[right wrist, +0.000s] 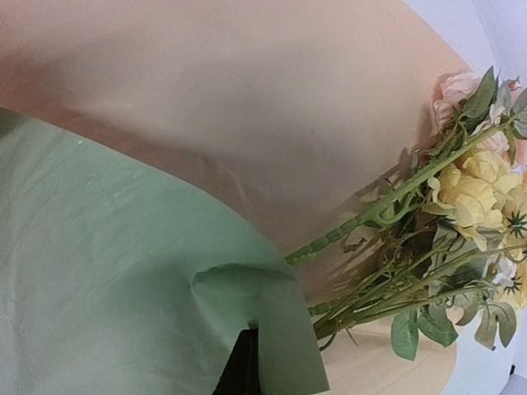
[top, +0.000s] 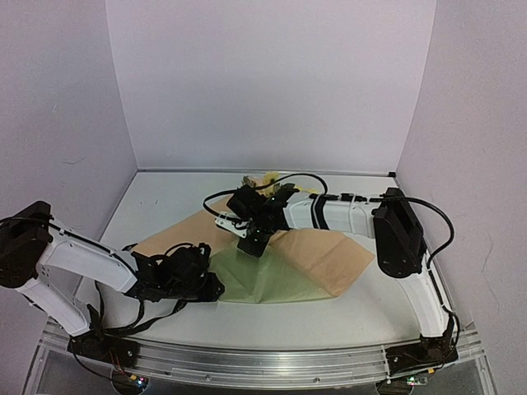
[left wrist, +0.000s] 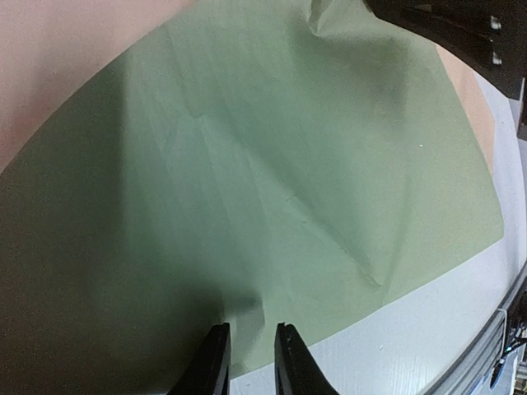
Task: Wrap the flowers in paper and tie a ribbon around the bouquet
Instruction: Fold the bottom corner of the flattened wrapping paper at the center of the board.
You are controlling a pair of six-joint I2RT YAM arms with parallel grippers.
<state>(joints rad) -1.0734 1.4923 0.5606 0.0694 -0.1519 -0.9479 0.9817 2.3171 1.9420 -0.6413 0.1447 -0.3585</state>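
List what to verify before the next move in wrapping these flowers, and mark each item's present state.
1. Right tool grips the green flap of the paper: ok, the flap is pinched at its finger.
2. Flowers lie on the paper's tan face: ok.
3. Left tool holds the paper's near edge: not ok, it sits at the edge but a narrow gap shows between its jaws.
4. Flap covers the stems: not ok, they are bare.
5. Ribbon at hand: cannot tell, no view shows one.
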